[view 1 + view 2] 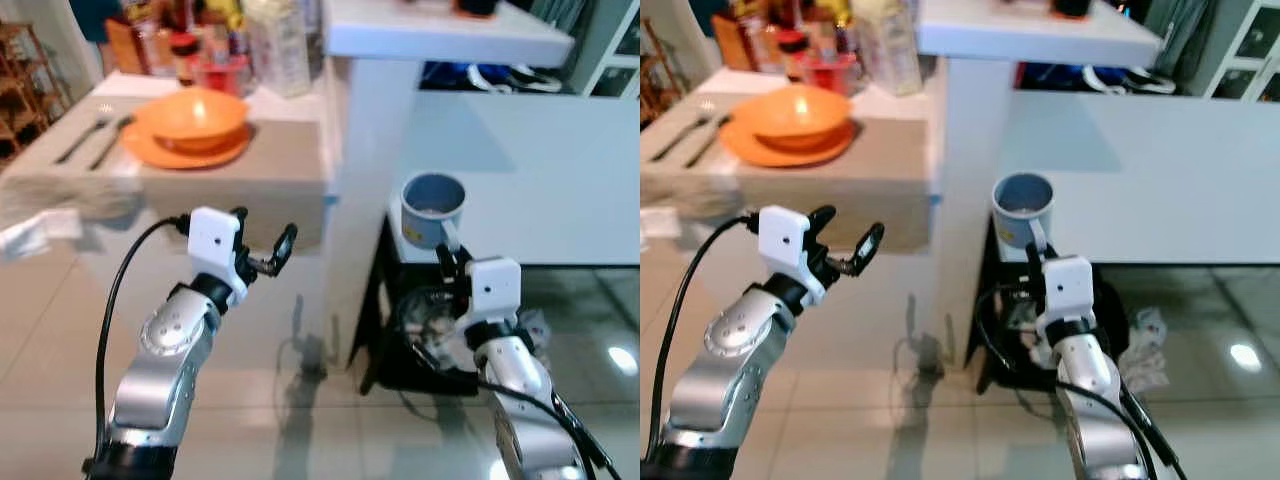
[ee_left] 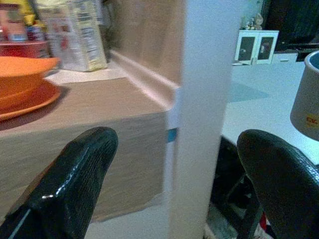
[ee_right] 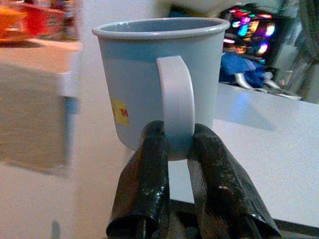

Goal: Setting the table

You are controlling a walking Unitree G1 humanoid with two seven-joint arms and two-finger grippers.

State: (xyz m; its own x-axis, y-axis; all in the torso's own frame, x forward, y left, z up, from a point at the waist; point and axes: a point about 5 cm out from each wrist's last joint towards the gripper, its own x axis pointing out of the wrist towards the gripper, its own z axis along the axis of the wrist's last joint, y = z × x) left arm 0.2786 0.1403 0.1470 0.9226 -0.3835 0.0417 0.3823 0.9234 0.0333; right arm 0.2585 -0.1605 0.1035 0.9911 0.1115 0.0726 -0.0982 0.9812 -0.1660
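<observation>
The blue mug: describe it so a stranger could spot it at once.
Start at the wooden table with the orange bowl, then look to the robot's right, past the white pillar. There the right claw pinches the blue mug by its handle; it is the only pale blue cup, with a small yellow sticker.

Mug (image 3: pixel 159 84) smooth matt plastic, probably (yellow sticker); floor tiles (image 1: pixel 300 420) glossy.

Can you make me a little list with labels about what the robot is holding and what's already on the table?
holding: right gripper pinches the handle of a blue mug, upright, in the air
other arm: left gripper open, holding nothing, in front of the table
table: beige table, ahead on the robot's left
already set: orange bowl sitting on an orange plate
cutlery: fork left of the plate
</observation>
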